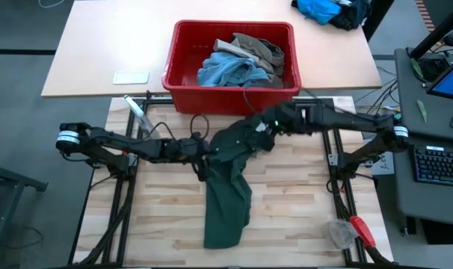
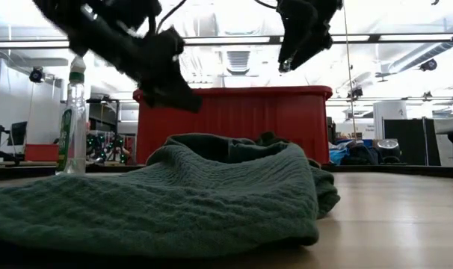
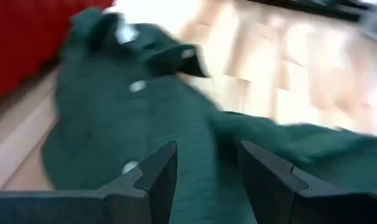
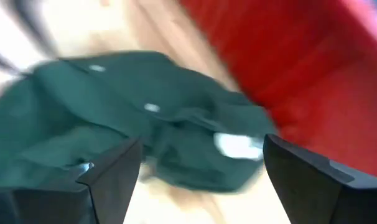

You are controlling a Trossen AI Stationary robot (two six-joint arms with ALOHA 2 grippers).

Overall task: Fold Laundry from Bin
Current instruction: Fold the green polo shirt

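The dark green shirt lies spread on the table just before the red bin (image 1: 183, 75), apparently for folding, with the right gripper (image 1: 270, 125) jaws wide apart above it and the left gripper (image 1: 204, 153) part-open, holding nothing.

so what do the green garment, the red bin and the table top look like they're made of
Green garment: soft woven or knit cloth, matte, with a ribbed weave visible up close in the low view.
Red bin: likely moulded plastic, smooth and slightly glossy, one even colour.
Table top: light wood, jointed in short strips like butcher block.
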